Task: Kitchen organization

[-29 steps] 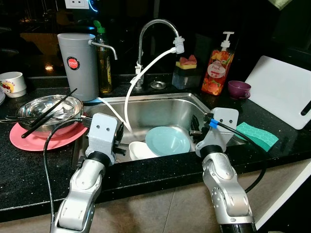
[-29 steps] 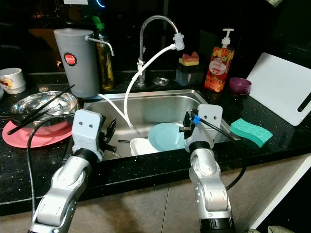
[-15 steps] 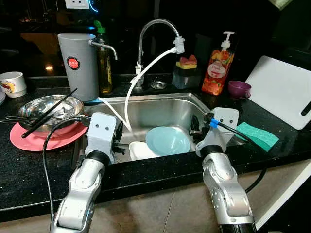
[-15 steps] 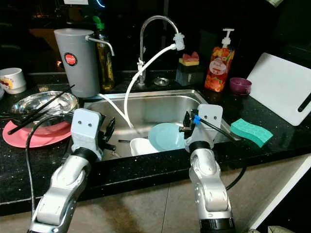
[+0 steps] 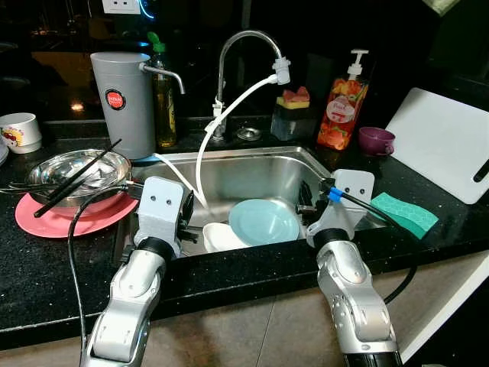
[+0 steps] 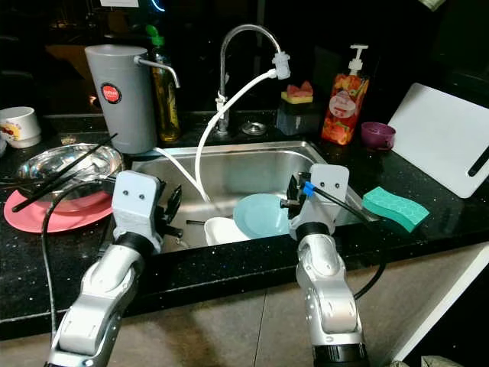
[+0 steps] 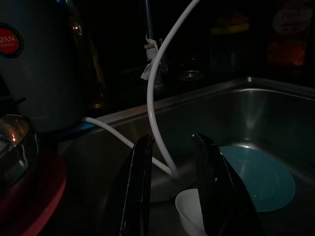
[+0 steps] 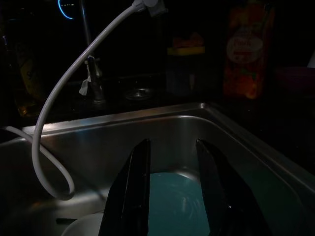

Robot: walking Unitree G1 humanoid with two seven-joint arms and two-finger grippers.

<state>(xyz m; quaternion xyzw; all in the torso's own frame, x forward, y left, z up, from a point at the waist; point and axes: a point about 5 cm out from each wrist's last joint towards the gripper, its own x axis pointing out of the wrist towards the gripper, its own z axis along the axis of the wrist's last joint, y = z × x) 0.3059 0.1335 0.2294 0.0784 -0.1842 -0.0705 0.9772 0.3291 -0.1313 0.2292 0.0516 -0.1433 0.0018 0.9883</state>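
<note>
I'm looking at two silver jointed arms, each capped by a pale grey wrist housing with two dark screw holes. A black cable (image 5: 74,252) loops off my left arm, a blue clip (image 5: 334,196) marks the right cable. Long black fingers (image 7: 139,191) on both grippers.

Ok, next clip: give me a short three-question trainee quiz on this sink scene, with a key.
1. True or false: the left tool is open with nothing between its fingers.
2. What lies in the sink beside the white bowl? A) teal plate B) green sponge C) purple cup
3. Fill in: the steel bowl with chopsticks sits on a ____ plate.

Key: 1 true. 2 A, the teal plate. 3 pink.
</note>
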